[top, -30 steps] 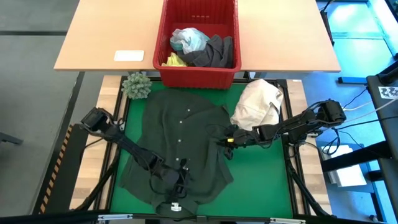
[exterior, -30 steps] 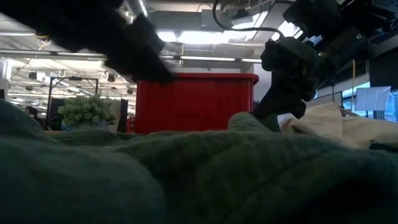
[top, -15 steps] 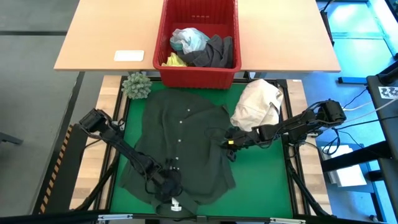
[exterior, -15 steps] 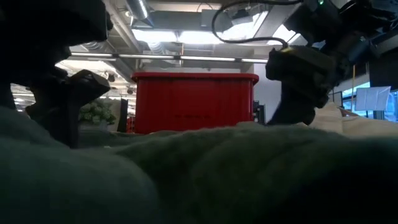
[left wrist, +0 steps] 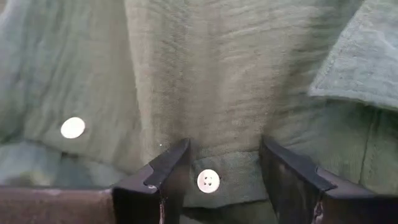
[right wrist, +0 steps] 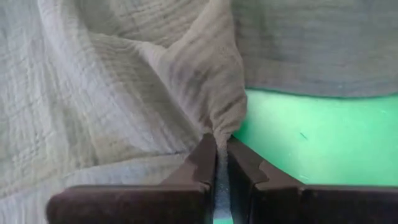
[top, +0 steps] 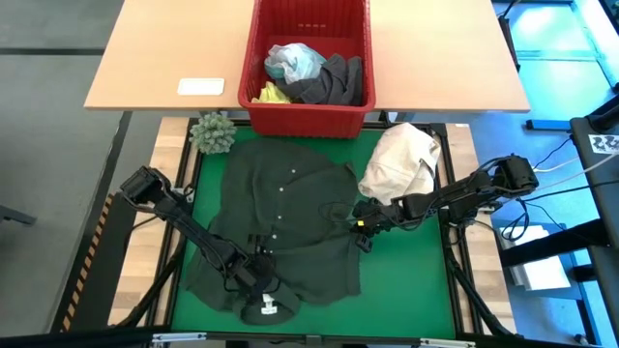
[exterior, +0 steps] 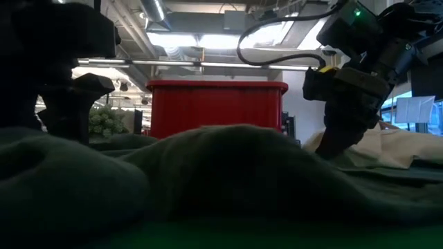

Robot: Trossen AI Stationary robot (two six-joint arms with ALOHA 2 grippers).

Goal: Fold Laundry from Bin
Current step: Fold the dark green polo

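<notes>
**Dark green shirt spread on mat, pinched at right edge**

Spread flat across the green mat (top: 406,261): a dark green button shirt (top: 280,213), collar toward the near edge. Lowered over its placket near the collar, the left gripper (top: 259,282), jaws spread apart with a white button (left wrist: 207,181) between the fingers (left wrist: 155,177), cloth not gripped. At the shirt's right edge, the right gripper (top: 362,224), jaws pressed together on a pinched fold of the fabric. Behind, on the wooden table (top: 155,58): the red bin (top: 261,58) with grey, turquoise and yellow garments (top: 314,75). Beside the mat's corners, a cream cloth bundle (top: 401,159) and spiky green ball (top: 212,132).
</notes>
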